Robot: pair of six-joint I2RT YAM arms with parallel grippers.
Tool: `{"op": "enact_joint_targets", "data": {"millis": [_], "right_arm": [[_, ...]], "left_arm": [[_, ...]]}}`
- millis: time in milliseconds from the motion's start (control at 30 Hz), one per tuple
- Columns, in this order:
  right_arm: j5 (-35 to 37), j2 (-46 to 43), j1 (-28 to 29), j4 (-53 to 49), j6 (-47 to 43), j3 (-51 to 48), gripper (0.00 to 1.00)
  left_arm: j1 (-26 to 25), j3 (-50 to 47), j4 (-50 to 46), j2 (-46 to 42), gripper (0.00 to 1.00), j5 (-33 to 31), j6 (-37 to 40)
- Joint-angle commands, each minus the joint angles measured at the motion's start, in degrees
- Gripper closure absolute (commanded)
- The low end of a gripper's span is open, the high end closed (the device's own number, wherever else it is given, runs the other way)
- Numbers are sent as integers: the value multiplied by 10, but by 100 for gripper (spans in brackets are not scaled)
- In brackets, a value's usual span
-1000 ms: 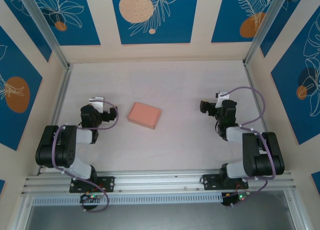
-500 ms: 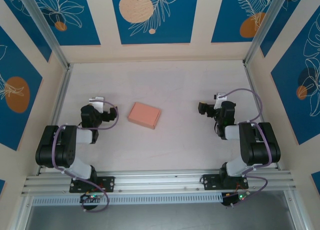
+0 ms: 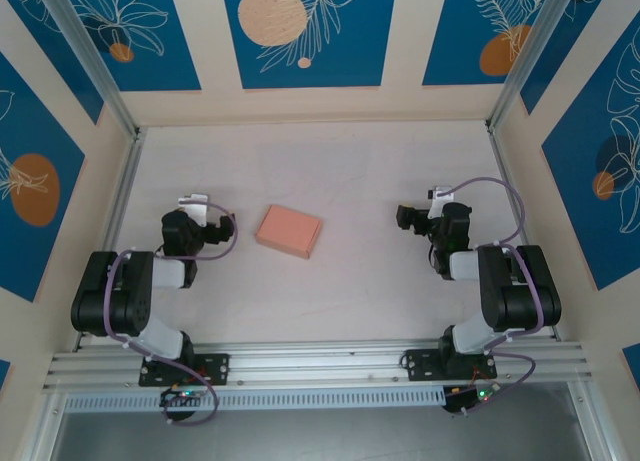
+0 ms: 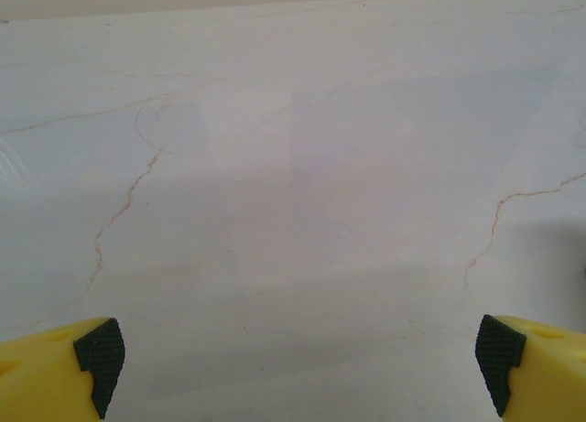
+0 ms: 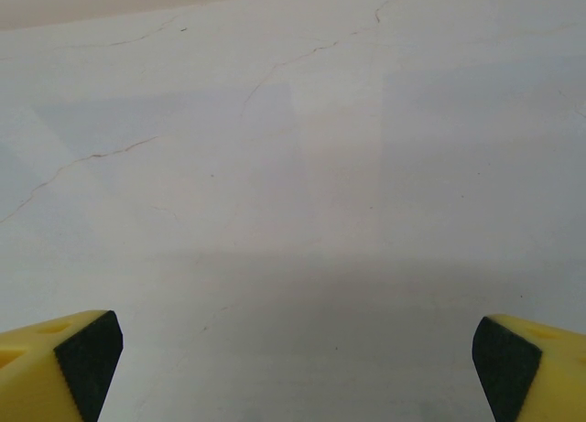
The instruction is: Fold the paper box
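The paper box is a small flat salmon-pink rectangle lying on the table left of centre, slightly turned. My left gripper rests low to the left of the box, a short gap away. In the left wrist view the left gripper is open, its yellow fingertips wide apart over bare table. My right gripper sits far to the right of the box. In the right wrist view the right gripper is open too, with nothing between its fingertips.
The pale marbled table is walled in by blue-and-cream panels at the back and sides. Metal posts stand in the rear corners. An aluminium rail carries both arm bases at the near edge.
The right arm's elbow has folded in and its gripper has shifted slightly left. The left arm and the box have not moved.
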Motion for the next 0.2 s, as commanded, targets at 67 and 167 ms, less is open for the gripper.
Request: {"op": "enact_joint_targets", "data": {"millis": [67,167], "right_arm": [[5,-4,1,20,-5,6,1],[5,-4,1,20,-5,6,1]], "left_arm": [[-4,9,-1,-3,0,-8,10],[-4,8,-2,-4,0,-8,10]]}}
